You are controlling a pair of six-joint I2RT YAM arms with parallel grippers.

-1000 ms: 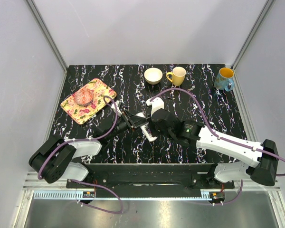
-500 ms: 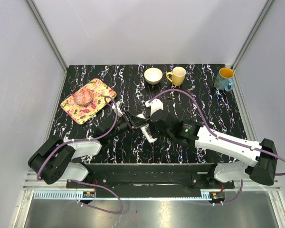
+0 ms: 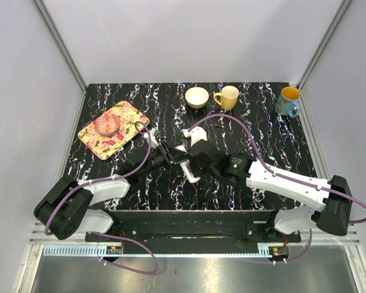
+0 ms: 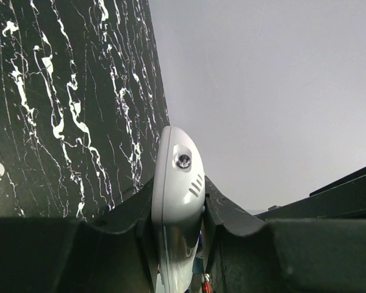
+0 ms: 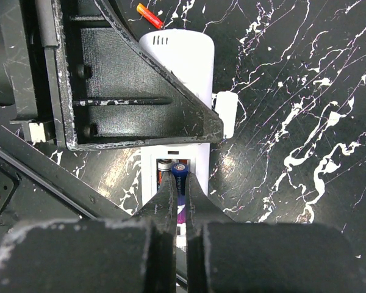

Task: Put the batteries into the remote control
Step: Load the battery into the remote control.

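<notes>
Over on the left a flowery tray [image 3: 96, 139] is sitting on the black marbled table [image 3: 274, 134]. Around the middle, the left gripper [image 4: 179, 198] is squeezing the remote [image 5: 183, 58] by its front and back, fingers tight against it. The remote's slim and white with a rounded end, tiny vent slits and a small round dot, and it's lying back-up with the battery slot open. The right gripper [image 5: 181, 188] is pinching a blue-purple battery [image 5: 179, 172], fingers almost together, and is holding it at the slot next to a second battery [image 5: 165, 165]. A small white cover [image 5: 227, 114] is lying just beside the remote
</notes>
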